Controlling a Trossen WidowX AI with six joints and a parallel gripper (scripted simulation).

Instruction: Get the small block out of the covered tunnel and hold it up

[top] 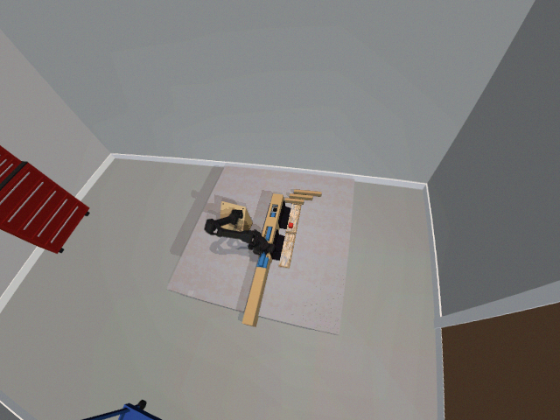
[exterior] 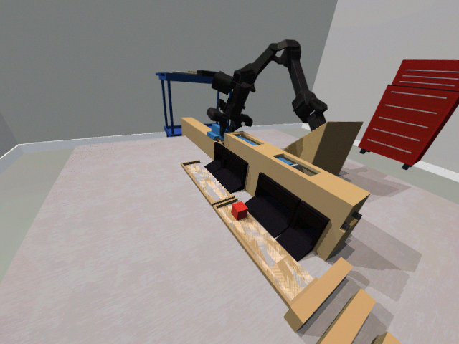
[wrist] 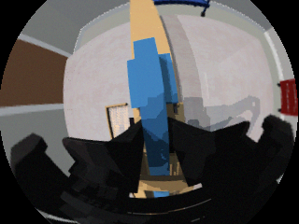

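- The black two-fingered gripper (top: 268, 249) (exterior: 224, 132) (wrist: 155, 121) was pinching the blue blocky handle (top: 262, 260) (exterior: 214, 132) (wrist: 149, 75) at one end of the long tan wooden tunnel (top: 276, 200) (exterior: 296, 160).
- The small red cube-shaped block (top: 290, 225) (exterior: 239, 210) was outside the tunnel, on the shallow wood-patterned tray (top: 293, 218) (exterior: 255, 236) alongside it.
- In the exterior view, black flaps (exterior: 276, 211) stood between tray and tunnel.
- Tan wooden rods (top: 307, 192) (exterior: 320, 292) lay at the near right there.

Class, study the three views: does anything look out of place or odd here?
Yes. The small red block sits outside the tunnel, in a shallow tray beside it. That looks odd, since the task describes a small block inside.
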